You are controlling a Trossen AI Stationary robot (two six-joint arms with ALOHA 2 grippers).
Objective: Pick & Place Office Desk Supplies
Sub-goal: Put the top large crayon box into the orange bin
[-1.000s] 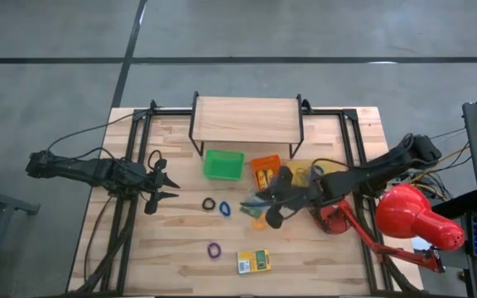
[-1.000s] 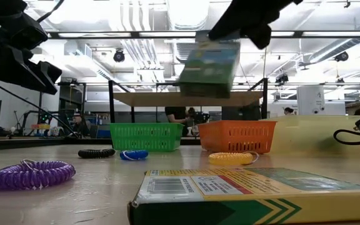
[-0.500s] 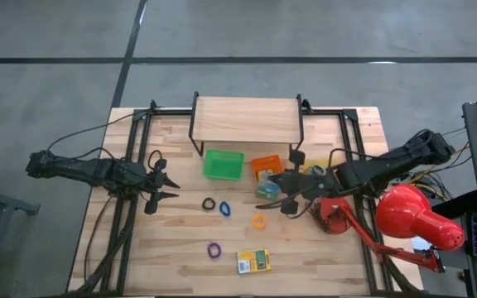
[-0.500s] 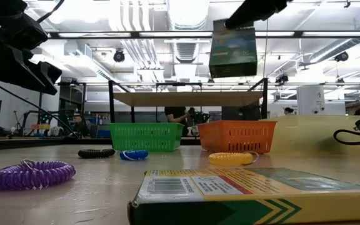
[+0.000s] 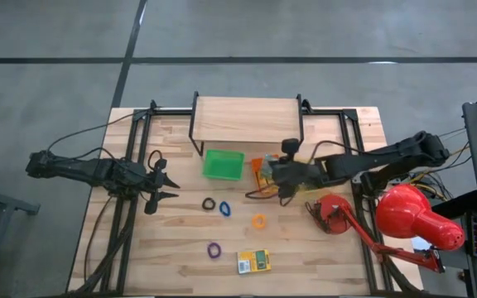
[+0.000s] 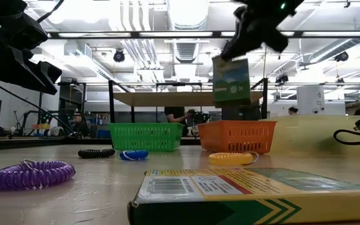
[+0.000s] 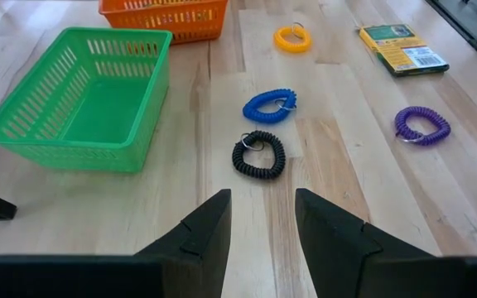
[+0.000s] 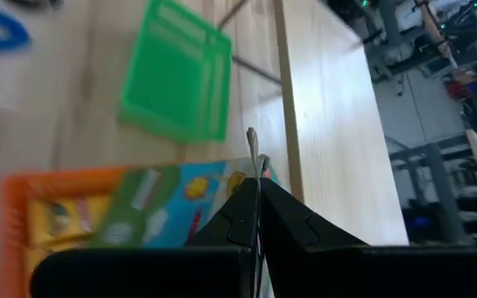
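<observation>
Cardboard is what this is mostly about: the right claw [image 6: 250, 45] is pinched tight on the top edge of a green printed box [image 6: 232, 80], which hangs above the orange tray [image 5: 263, 170] just right of centre in the high view. In the right wrist view the fingers meet flush on a thin edge of it. I'd guess the box is light and stiff, but its skin looks slick and an edge pinch lets it swing, so a grip across the flat faces would be safer.

Another box, yellow and green [image 5: 253, 261], lies flat at the bottom centre of the worktop [image 5: 180, 265]; lying flat like that, taking it across its narrow sides looks like the way.

The coil bands look soft and springy: black [image 7: 257, 154], blue [image 7: 269, 105], orange [image 7: 293, 38], purple [image 7: 421, 125], all loose on the wood in the middle. Probably best pinched through one side of the loop.

The left claw [image 5: 166, 182] sits at the left of the frame, fingers apart, holding nothing. The green tray [image 5: 224, 164] looks empty.
</observation>
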